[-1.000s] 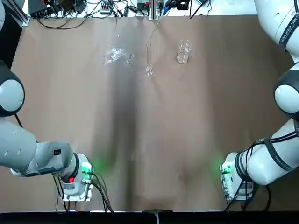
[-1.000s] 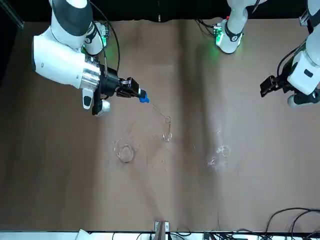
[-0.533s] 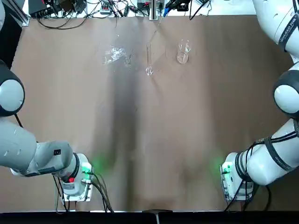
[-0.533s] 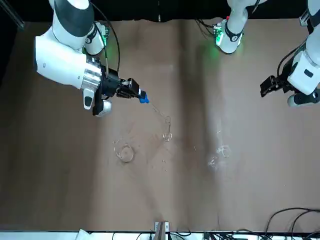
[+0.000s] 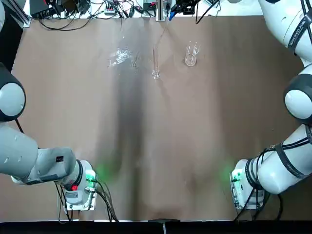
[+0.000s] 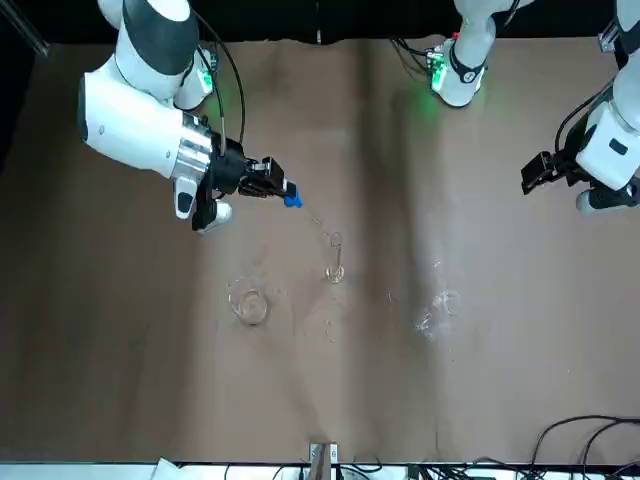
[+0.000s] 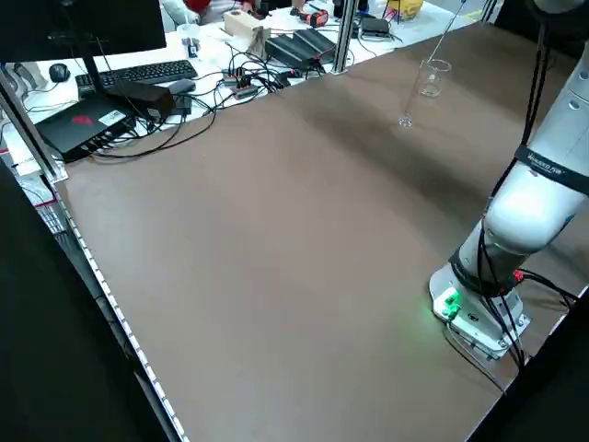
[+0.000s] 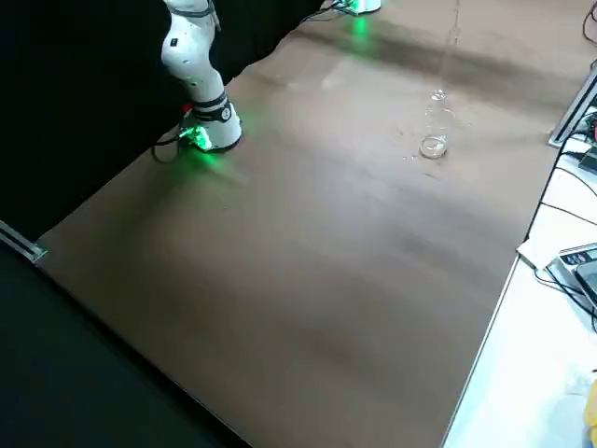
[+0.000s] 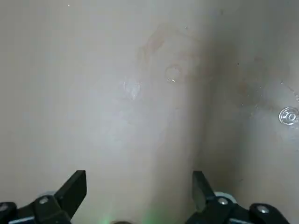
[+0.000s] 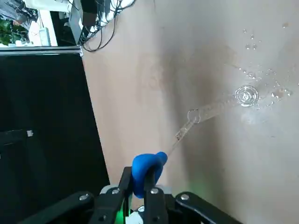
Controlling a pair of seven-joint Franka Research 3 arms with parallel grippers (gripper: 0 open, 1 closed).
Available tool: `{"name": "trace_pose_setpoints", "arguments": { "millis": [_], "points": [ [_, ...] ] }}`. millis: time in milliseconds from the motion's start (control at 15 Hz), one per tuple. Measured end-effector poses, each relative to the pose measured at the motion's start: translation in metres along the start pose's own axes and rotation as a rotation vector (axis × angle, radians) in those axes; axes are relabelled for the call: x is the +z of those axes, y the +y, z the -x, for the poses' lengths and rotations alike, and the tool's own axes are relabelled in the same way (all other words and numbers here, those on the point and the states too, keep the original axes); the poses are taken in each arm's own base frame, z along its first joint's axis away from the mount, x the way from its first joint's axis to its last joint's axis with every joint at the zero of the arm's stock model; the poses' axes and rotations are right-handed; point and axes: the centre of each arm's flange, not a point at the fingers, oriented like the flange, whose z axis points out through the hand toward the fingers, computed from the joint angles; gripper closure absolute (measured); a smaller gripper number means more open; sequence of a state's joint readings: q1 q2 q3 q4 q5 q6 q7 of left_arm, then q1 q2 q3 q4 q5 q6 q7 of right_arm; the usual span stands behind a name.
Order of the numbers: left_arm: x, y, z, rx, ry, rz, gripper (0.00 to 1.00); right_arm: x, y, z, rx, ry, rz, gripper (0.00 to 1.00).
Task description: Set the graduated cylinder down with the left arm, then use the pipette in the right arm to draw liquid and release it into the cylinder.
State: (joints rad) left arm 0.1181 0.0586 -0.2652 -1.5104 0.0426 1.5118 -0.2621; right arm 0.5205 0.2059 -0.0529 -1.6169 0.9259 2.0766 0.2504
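Right wrist view is showing the right black pincer point(image 10: 140, 179) squeezing the pipette's bright blue rubber bulb point(image 10: 147, 171), its clear tip entering the tall narrow clear glass graduated cylinder point(image 10: 219, 107); the left wrist view is showing the left black pincer point(image 9: 139, 186) gaping wide above the brown tabletop point(image 9: 117, 140)

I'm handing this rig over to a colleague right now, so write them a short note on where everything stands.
Right gripper: shut on the blue bulb of the pipette, its tip at the graduated cylinder's mouth.
Left gripper: open and empty, off to the cylinder's left.
Graduated cylinder: standing on the table, between the beaker and some droplets.
Done: cylinder set down.
Left: finish releasing into the cylinder; I can't tell how much liquid has gone in.
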Motion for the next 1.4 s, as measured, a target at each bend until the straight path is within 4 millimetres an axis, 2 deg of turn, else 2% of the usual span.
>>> {"name": "trace_pose_setpoints", "arguments": {
  "millis": [733,867,1400],
  "points": [
    [0.000,0.000,0.000,-0.001,0.000,0.000,0.00,0.017,-0.002,0.004,-0.023,0.006,0.028,0.86],
    [0.000,-0.001,0.000,-0.001,0.000,0.000,0.00,0.017,-0.002,0.004,-0.026,0.007,0.032,0.93],
    [0.000,-0.001,0.000,-0.002,0.000,0.000,0.00,0.017,-0.002,0.004,-0.033,0.011,0.043,0.93]
  ]
}}
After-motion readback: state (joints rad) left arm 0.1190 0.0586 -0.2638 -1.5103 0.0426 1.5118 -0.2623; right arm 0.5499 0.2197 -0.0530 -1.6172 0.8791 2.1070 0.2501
